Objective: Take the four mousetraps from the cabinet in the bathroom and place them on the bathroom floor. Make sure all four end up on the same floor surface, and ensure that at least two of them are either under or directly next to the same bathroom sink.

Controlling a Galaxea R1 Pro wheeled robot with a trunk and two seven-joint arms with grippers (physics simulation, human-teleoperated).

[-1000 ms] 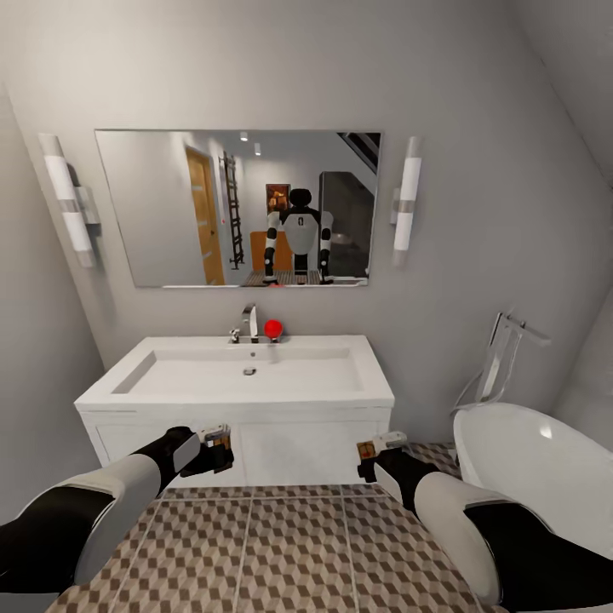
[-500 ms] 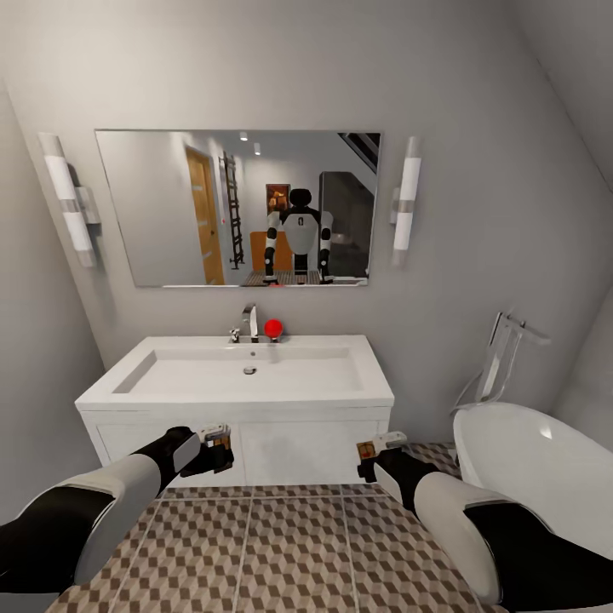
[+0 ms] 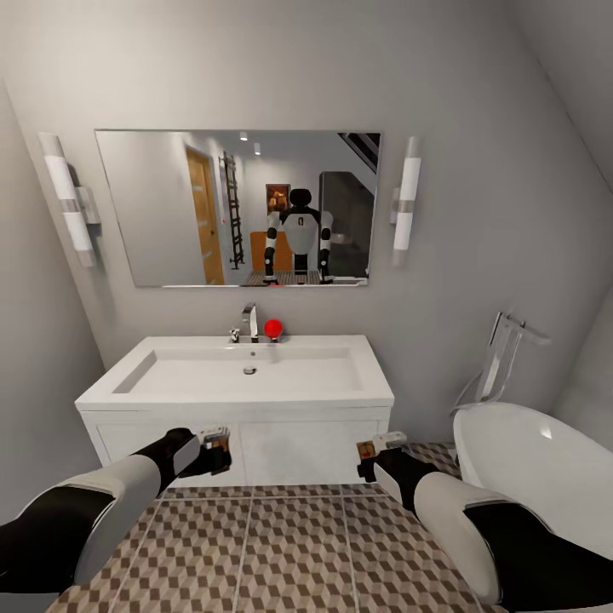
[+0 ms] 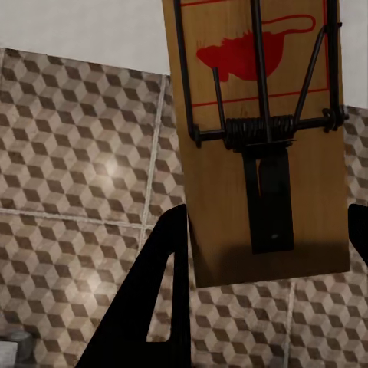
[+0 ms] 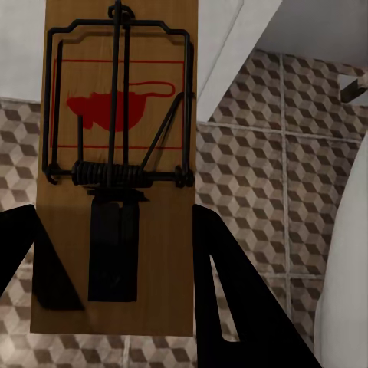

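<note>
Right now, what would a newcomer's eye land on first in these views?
Each gripper holds a mousetrap: the left gripper carries one and the right gripper another, both above the cube-patterned floor. Straight ahead stands the white sink, with the robot reflected in the mirror above it.

Both mousetraps' (image 4: pixel 257 130) (image 5: pixel 119 169) far ends cropped off.
</note>
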